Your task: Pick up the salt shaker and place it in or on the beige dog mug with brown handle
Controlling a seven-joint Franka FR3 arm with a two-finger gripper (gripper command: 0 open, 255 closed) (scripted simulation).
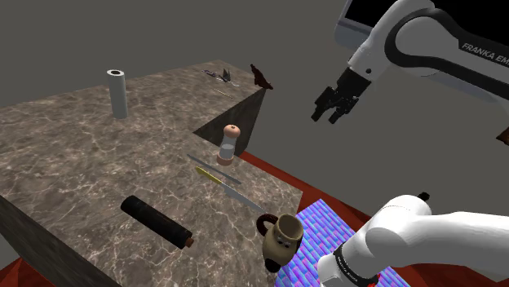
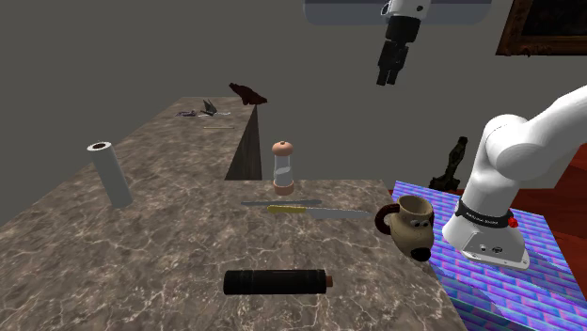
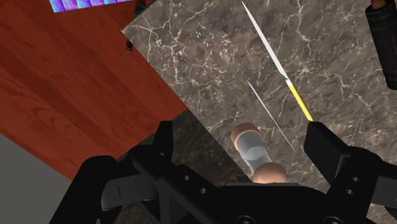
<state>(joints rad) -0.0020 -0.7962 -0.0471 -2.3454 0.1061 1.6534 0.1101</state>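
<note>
The salt shaker (image 1: 230, 143) is a clear body with a tan rounded cap; it stands upright on the marble counter (image 1: 90, 163) near its edge. It also shows in the second exterior view (image 2: 283, 167). The beige dog-face mug (image 1: 282, 239) with a brown handle stands at the counter's near corner, upright (image 2: 412, 226). My black gripper (image 1: 333, 108) hangs high in the air, well above and to the shoulder view's right of the shaker, open and holding nothing (image 2: 389, 64). In the wrist view the shaker (image 3: 254, 154) lies far below between my spread fingers (image 3: 324, 147).
A yellow-handled knife (image 1: 224, 186) and a thin grey blade (image 1: 214, 169) lie between shaker and mug. A black cylinder (image 1: 157, 221) lies near the front edge. A white roll (image 1: 117, 93) stands at the back. Small dark objects (image 1: 261, 77) sit at the far corner. Red floor (image 3: 57, 89) lies beyond the counter.
</note>
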